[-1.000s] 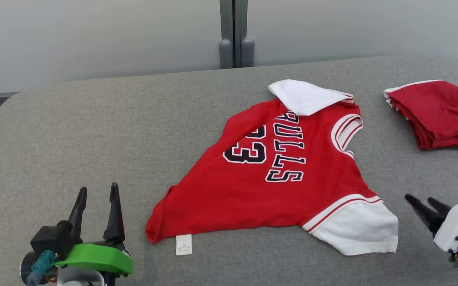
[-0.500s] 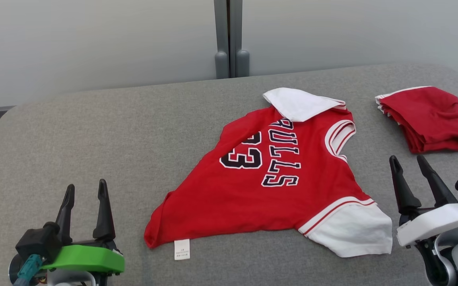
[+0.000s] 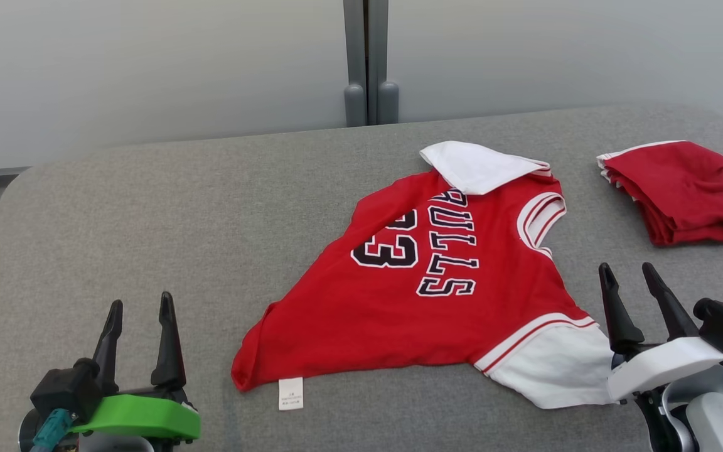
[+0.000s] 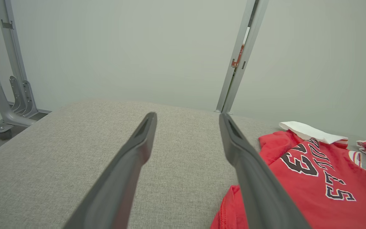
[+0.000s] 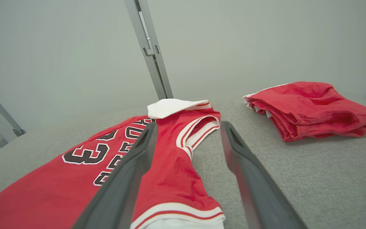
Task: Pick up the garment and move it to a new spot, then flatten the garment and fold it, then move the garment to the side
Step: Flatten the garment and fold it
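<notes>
Had swung the right jaws up from the head view's lower-right corner and left them spread, empty, just beside the white near sleeve (image 3: pixel 556 370) of the red jersey (image 3: pixel 437 295), sprawled unfolded in the middle of the counter (image 3: pixel 148 220), with the left jaws spread and empty at lower left, apart from it. Saw from the left wrist parted jaws over grey counter, jersey to their right. Saw from the right wrist parted jaws over the jersey, a folded red garment (image 5: pixel 310 108) off to the right.

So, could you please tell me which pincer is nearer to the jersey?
Right. The right pincer sits close beside the jersey, by its white sleeve; the left pincer stands off from the hem corner, with bare cushion between.
</notes>
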Motion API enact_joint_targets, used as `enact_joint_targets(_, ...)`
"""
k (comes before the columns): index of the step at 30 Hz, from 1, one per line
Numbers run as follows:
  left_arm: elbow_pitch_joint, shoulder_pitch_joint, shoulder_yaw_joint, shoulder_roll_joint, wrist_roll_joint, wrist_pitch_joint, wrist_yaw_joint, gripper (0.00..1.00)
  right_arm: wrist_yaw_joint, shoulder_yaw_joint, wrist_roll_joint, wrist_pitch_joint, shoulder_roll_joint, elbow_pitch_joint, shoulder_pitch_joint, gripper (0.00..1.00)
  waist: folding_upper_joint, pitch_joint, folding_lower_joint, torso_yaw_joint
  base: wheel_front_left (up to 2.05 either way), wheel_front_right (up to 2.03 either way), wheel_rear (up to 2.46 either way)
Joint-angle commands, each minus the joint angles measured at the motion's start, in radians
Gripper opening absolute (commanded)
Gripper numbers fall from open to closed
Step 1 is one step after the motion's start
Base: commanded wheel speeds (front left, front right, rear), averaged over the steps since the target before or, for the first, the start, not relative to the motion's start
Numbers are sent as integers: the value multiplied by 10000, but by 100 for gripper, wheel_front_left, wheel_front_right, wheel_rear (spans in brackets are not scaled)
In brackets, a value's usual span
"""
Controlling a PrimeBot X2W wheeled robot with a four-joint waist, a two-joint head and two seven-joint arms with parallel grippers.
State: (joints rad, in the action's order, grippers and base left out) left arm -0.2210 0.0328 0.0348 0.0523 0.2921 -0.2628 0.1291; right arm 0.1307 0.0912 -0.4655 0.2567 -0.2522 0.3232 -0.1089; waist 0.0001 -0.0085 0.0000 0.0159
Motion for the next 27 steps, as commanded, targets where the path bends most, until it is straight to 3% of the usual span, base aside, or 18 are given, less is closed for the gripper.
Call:
enact_joint_targets(1, -17, -59, -5, 17, 1, -25, 32, 100, -1, -21, 25, 34, -35, 67, -54, 100, -1, -6, 0, 26, 0, 0, 0)
enact_joint_targets(27, -82, -220, 102, 0, -63, -23, 32, 100, -1, 54, 222, 92, -68, 95, -28, 100, -1, -236, 0, -69, 0, 0, 0)
